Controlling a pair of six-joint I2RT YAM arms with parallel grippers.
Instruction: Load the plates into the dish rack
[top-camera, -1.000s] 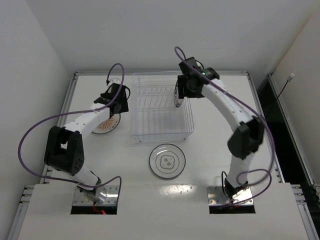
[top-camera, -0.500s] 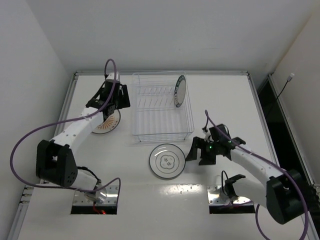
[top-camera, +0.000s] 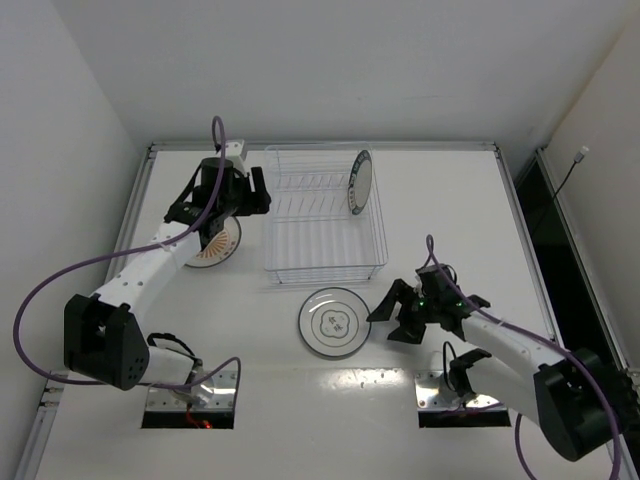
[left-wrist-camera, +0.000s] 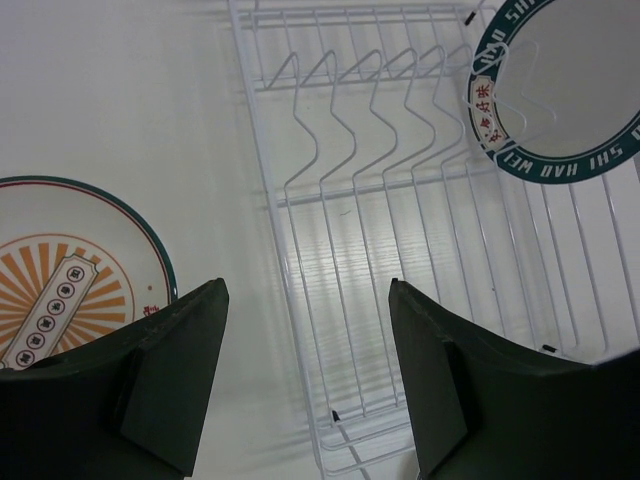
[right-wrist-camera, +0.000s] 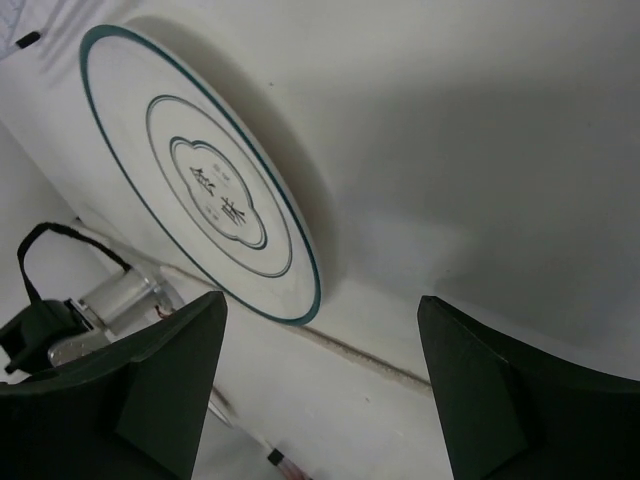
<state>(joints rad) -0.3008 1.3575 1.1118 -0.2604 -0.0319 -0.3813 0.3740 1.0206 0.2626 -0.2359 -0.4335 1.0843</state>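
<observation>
The wire dish rack (top-camera: 325, 225) stands at the middle back and also shows in the left wrist view (left-wrist-camera: 380, 250). A dark-rimmed plate (top-camera: 360, 182) stands upright in its far right slot (left-wrist-camera: 570, 90). The orange-striped plate (top-camera: 213, 243) lies flat left of the rack, partly under my left arm (left-wrist-camera: 70, 270). The grey-ringed plate (top-camera: 335, 321) lies flat in front of the rack (right-wrist-camera: 200, 180). My left gripper (top-camera: 260, 190) is open and empty above the rack's left edge (left-wrist-camera: 305, 290). My right gripper (top-camera: 385, 318) is open and empty, low, just right of the grey-ringed plate (right-wrist-camera: 320, 305).
White walls close in the table at the back and left. A metal rail (top-camera: 135, 200) runs along the left edge. The arm base plates (top-camera: 190, 400) and purple cables sit at the near edge. A dark gap (top-camera: 560, 250) lies beyond the right edge.
My right arm has left the dark-rimmed plate standing in the rack and swung down to the near side, beside the grey-ringed plate. My left gripper has moved toward the rack's left edge.
</observation>
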